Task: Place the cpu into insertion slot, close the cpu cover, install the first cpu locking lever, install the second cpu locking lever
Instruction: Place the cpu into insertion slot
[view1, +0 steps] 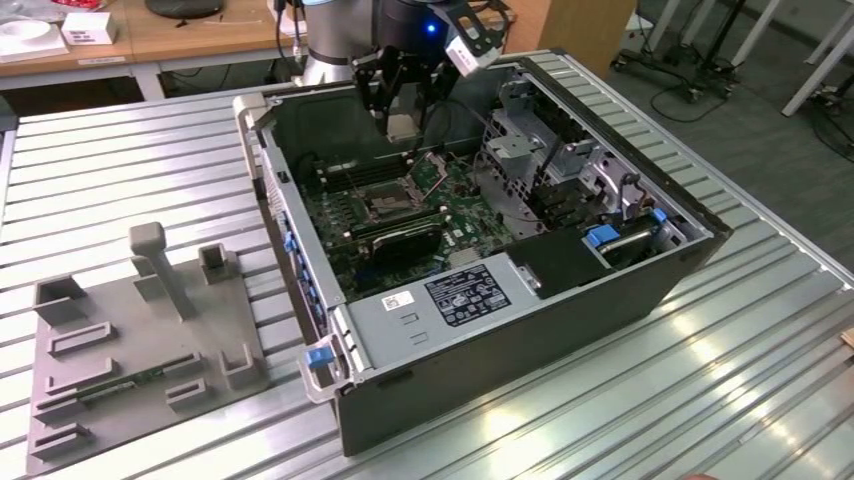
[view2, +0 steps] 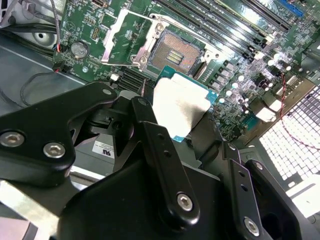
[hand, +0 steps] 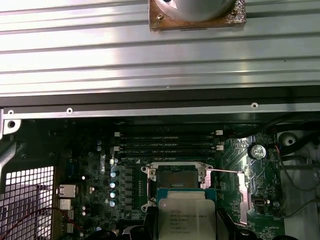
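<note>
1. The exterior view stood high and well back, looking down at a slant over the open computer case (view1: 507, 330) on the slatted table (view1: 747, 380)
2. The first wrist view hung close above the green circuit board (hand: 235, 150), facing the table's far side
3. The second wrist view sat nearer the board, tilted across it
4. Both wrist views shared the insertion slot (view2: 175, 52) (hand: 175, 177) and the cpu (view2: 180, 105) (hand: 186, 220)

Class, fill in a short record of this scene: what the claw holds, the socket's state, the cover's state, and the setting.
claw: shut on the cpu
cpu position: held over the green board, not yet in the insertion slot
insertion slot: empty, contacts exposed
cpu cover: swung open beside the slot
setting: open computer case on a slatted metal table
</note>
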